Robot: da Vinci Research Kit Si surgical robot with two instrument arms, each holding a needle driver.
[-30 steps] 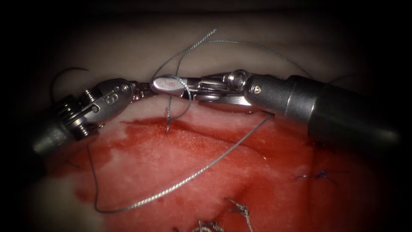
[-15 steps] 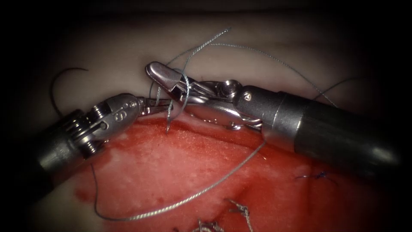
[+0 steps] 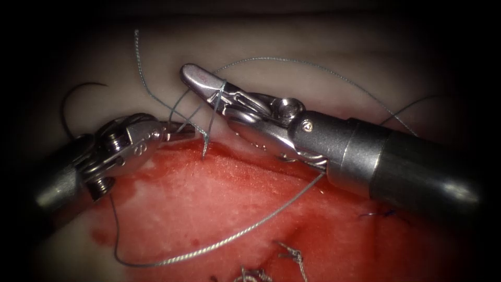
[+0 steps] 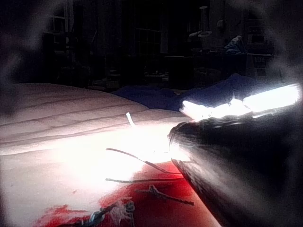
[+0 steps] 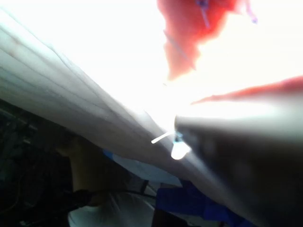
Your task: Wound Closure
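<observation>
My right tool (image 3: 195, 77) reaches in from the right over the upper edge of the red-stained cut (image 3: 235, 193). Its jaws are shut and point up and left, with grey thread (image 3: 219, 93) looped round them. My left tool (image 3: 188, 130) lies to the left, jaws shut on the thread just above where it enters the tissue (image 3: 204, 151). The thread's free end (image 3: 137, 36) rises to the upper left. A long strand (image 3: 224, 241) sweeps across the red tissue. A dark thin arc (image 3: 73, 96), apparently the needle, lies on pale tissue at far left, held by neither tool.
Earlier stitches sit nearby: a blue knot (image 3: 386, 213) at the right and grey knotted ends (image 3: 292, 256) at the lower edge. Knotted thread ends (image 4: 156, 191) and red fluid also show beside the dark shaft (image 4: 236, 165) in the left wrist view.
The right tool's jaws swung from level to pointing up and left, keeping the loop round them. The thread's free end swept from upper middle to upper left. The left tool shifted slightly.
</observation>
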